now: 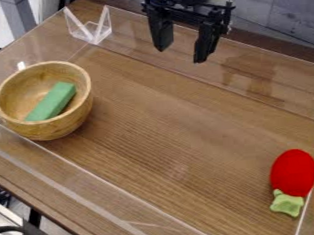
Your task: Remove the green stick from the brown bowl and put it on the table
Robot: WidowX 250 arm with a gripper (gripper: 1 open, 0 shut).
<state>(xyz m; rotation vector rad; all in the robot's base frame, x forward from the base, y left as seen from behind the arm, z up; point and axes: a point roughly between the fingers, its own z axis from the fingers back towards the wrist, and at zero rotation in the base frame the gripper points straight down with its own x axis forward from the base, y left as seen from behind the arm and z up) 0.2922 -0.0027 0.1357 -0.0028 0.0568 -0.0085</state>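
One bowl [43,99] sits on the counter [188,128], a round light-brown wooden one over at the left side. One green stick [51,101] lies inside it, flat and slanted across the hollow, both ends within the rim. One gripper [183,48] hangs at the top centre, black, pointing down, its two fingers spread apart and holding nothing, well apart from the bowl. One red toy [293,171] with a small green leafy stem [286,203] rests at the right near corner. Clear walls [87,26] ring the counter. The arm above the gripper is cut off by the top edge, so only the lower part shows. Dark shapes at the bottom left corner are too cropped to make out.
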